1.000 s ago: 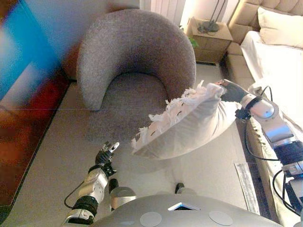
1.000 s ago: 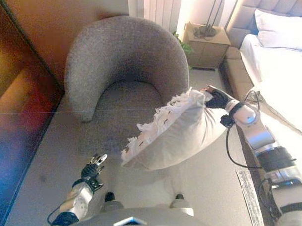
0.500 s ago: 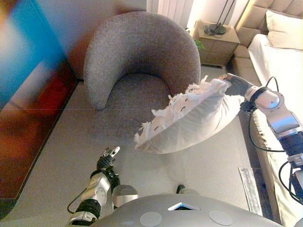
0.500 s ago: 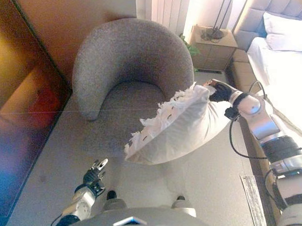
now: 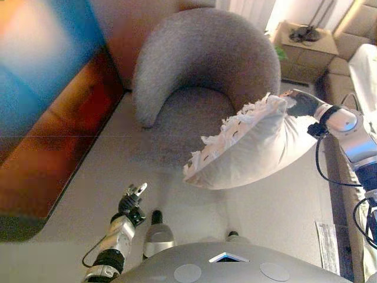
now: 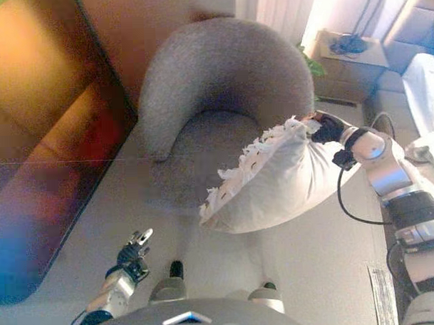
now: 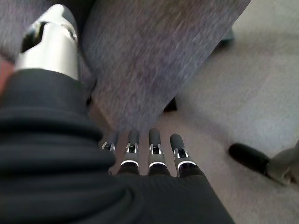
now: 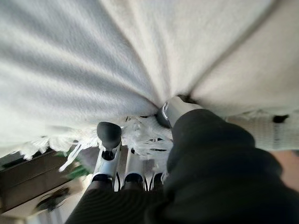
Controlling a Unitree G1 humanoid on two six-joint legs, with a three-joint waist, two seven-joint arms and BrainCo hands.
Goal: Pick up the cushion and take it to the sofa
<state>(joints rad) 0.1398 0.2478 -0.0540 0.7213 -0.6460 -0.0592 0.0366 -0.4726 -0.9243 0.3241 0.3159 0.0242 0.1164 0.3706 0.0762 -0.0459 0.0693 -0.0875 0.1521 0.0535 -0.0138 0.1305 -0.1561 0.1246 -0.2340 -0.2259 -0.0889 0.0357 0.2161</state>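
A white cushion (image 5: 253, 147) with a fringed edge hangs in the air, tilted, in front of the right side of a round grey sofa chair (image 5: 206, 53). My right hand (image 5: 303, 103) is shut on its upper right corner. In the right wrist view the thumb (image 8: 170, 112) and fingers (image 8: 108, 135) pinch the cushion's (image 8: 140, 51) fabric and fringe. My left hand (image 5: 131, 203) is low at the lower left, open and empty, with straight fingers (image 7: 154, 149) pointing at the chair's base (image 7: 154, 60).
A wooden nightstand (image 5: 303, 50) stands behind the chair to the right, with a bed (image 5: 368, 65) beyond it. A dark glossy cabinet (image 5: 53, 147) runs along the left. A pale strip (image 5: 328, 244) lies on the floor at the lower right.
The whole view has swung, so the chair now sits further right in the picture. The cushion stays in my right hand, slightly nearer the chair's seat. The left hand has moved a little and stays open.
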